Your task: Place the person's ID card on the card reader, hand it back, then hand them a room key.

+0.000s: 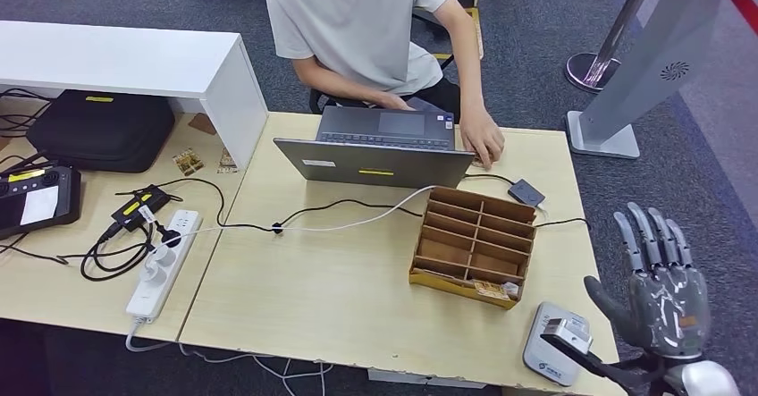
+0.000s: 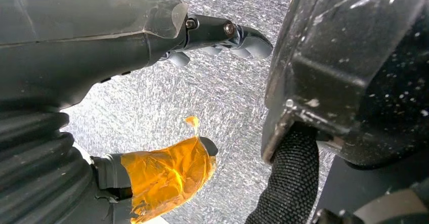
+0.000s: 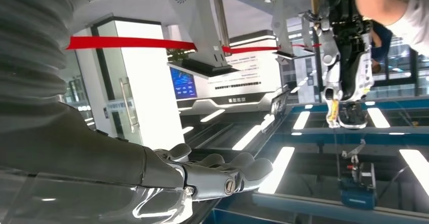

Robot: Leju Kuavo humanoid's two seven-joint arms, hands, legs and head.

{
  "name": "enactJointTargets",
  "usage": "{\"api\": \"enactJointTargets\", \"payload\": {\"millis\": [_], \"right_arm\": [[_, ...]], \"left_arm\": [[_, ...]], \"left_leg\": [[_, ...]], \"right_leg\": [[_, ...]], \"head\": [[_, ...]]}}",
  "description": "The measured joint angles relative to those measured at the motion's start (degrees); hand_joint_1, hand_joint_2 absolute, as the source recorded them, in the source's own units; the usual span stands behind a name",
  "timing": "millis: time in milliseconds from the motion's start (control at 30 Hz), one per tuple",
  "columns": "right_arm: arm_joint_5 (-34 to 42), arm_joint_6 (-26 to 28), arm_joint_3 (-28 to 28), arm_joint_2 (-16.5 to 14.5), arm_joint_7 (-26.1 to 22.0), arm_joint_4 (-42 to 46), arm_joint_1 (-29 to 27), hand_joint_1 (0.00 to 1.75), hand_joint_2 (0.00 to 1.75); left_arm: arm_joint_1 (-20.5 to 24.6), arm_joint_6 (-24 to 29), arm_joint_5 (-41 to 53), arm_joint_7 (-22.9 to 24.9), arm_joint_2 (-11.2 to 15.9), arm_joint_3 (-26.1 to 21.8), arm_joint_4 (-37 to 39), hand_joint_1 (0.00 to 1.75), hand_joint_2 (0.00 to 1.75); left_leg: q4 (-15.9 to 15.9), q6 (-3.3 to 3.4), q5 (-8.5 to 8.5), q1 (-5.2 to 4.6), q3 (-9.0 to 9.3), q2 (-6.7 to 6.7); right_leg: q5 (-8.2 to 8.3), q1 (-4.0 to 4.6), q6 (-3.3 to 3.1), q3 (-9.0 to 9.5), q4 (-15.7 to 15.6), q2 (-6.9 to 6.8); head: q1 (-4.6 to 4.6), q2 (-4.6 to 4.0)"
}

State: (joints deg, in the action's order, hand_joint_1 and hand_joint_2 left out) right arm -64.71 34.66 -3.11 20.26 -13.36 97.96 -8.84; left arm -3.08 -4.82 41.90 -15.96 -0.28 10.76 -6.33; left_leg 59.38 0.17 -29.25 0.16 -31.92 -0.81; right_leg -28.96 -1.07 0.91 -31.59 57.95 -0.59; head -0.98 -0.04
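A grey card reader (image 1: 554, 344) lies at the table's front right corner. Beside it, just off the table's right edge, my right hand (image 1: 661, 280) is raised with its fingers spread and holds nothing. The right wrist view shows the same hand (image 3: 217, 171) stretched flat and empty. A wooden divided box (image 1: 474, 242) stands in the middle right of the table, with a small card (image 1: 496, 289) in a front compartment. The person (image 1: 366, 21) sits behind a laptop (image 1: 380, 150), one hand (image 1: 483, 137) resting on the table. My left hand (image 2: 126, 42) hangs over grey carpet, fingers apart and empty.
A small black device (image 1: 527, 192) on a cable lies behind the box. A white power strip (image 1: 161, 262) and tangled cables (image 1: 116, 248) sit on the left table, with a black bag (image 1: 98, 128) and a white shelf (image 1: 134, 61) beyond. A grey sign stand (image 1: 626, 101) is at the right.
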Motion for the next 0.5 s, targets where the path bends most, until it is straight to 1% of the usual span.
{"api": "enactJointTargets", "payload": {"millis": [100,233,333,433,500], "right_arm": [[0.3,-0.7,0.5,0.0,-0.3,3.0,-4.0,0.00,1.75],[0.9,-3.0,0.1,0.0,-0.8,5.1,-7.7,0.00,1.75],[1.7,-6.5,-1.6,0.6,-0.5,5.5,-8.9,0.00,1.75],[3.1,-10.2,-4.3,2.0,0.0,5.5,-9.2,0.00,1.75],[3.8,-11.8,-6.4,3.0,0.0,5.3,-9.0,0.00,1.75]], "left_arm": [[0.1,0.4,-0.1,0.1,-0.2,-0.4,0.4,0.00,1.75],[0.2,0.5,-0.2,0.1,-0.4,-0.8,0.8,0.00,1.75],[0.3,0.5,-0.2,0.2,-0.4,-0.9,0.9,0.00,1.75],[0.3,0.4,0.0,0.2,-0.4,-0.9,0.9,0.00,1.75],[0.4,0.1,0.1,0.2,-0.4,-0.9,0.9,0.00,1.75]], "left_leg": [[0.0,0.00,0.01,0.00,0.02,0.02],[0.0,0.00,0.01,-0.01,0.02,0.04],[0.0,0.00,0.01,-0.01,0.03,0.10],[0.0,0.00,0.01,-0.01,0.04,0.13],[0.0,0.00,0.01,-0.01,0.04,0.13]], "right_leg": [[0.00,0.00,0.00,0.01,0.0,0.03],[0.01,-0.01,0.00,0.03,0.0,0.07],[0.03,-0.01,0.00,0.04,0.0,0.11],[0.03,-0.02,0.00,0.03,0.0,0.12],[0.03,-0.01,0.00,0.04,0.0,0.11]], "head": [[0.01,-0.01],[0.00,-0.01],[0.00,0.00],[0.01,0.01],[0.01,0.01]]}}
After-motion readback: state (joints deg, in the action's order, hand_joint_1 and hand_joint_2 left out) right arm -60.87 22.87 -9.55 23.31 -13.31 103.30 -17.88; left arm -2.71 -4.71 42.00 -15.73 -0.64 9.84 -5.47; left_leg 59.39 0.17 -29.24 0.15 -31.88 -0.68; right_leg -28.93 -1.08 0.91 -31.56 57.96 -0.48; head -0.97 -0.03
